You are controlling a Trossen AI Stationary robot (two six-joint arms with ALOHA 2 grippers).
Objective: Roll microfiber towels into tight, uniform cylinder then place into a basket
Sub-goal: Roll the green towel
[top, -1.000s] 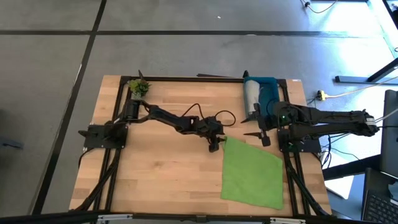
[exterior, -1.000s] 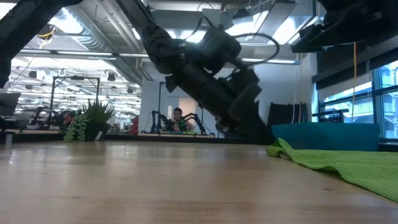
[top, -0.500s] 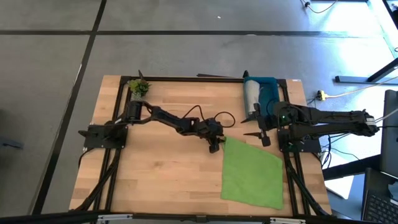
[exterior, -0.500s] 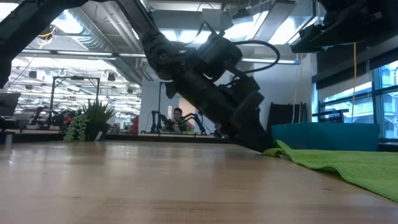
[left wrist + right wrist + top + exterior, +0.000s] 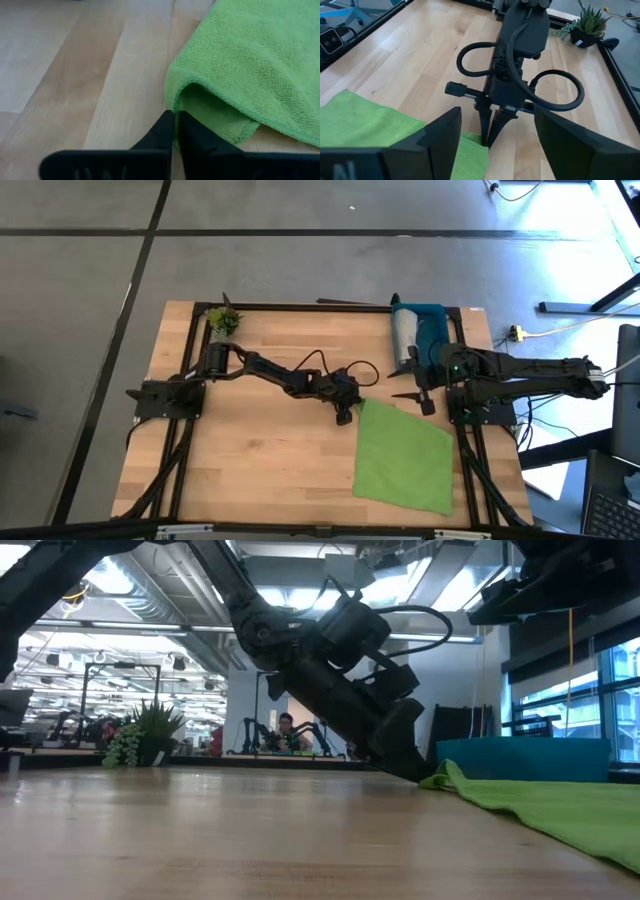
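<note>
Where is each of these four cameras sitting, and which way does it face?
High view: overhead, looking straight down at the table; both arms show.
Low view: at tabletop height, facing the room; the left arm reaches down.
Left wrist view: on the left arm, facing its shut fingers at the green towel's corner.
Right wrist view: on the right arm, facing the left gripper between its own open fingers.
All share the green towel.

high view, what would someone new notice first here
The bright green towel spread flat on the table's right half stands out most. The left gripper is at its far-left corner, fingers shut on the towel's edge. The right gripper hangs open just beyond the towel, beside the blue basket, which already holds a rolled grey towel.
</note>
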